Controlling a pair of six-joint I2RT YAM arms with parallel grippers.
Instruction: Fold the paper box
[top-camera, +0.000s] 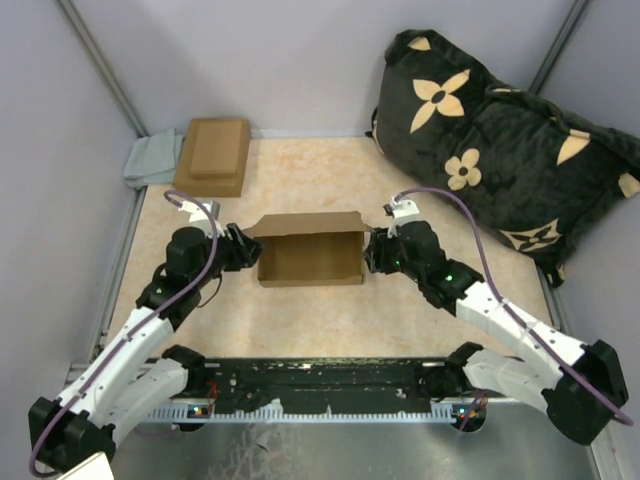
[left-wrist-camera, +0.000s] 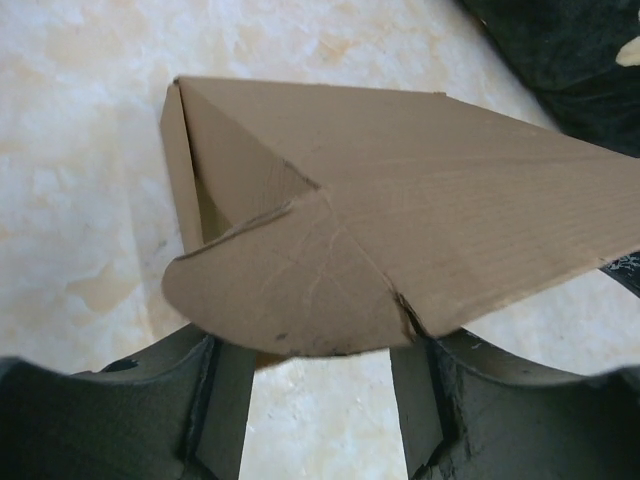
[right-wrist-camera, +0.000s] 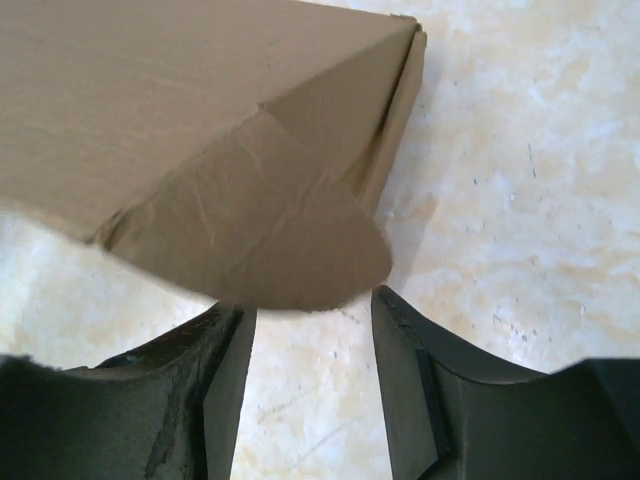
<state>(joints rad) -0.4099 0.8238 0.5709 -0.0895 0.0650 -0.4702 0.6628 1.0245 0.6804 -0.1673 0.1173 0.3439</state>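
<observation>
**Both grippers spread at the ends of the paper box**

Near edge: black base rail (top-camera: 320, 385), with both arms reaching in toward mid-table (top-camera: 320, 325).

Containers, left to right:
- Small cardboard box (top-camera: 212, 155), far left, stepped lid shut, contents hidden. A grey cloth (top-camera: 148, 160) touches its left side.
- Paper box (top-camera: 310, 262), mid-table, top open. Only bare cardboard shows inside, and the far flap stands up.
- Dark flowered pillow (top-camera: 500, 140), far right.

End effectors:
- Left gripper (top-camera: 240, 250) is at the box's left end with fingers spread. In the wrist view the rounded end flap (left-wrist-camera: 290, 290) lies just over the finger gap, unpinched. Contact cannot be told.
- Right gripper (top-camera: 372, 252) is at the right end with jaws apart. Its end flap (right-wrist-camera: 290, 240) hangs just beyond the fingertips, not gripped.
</observation>
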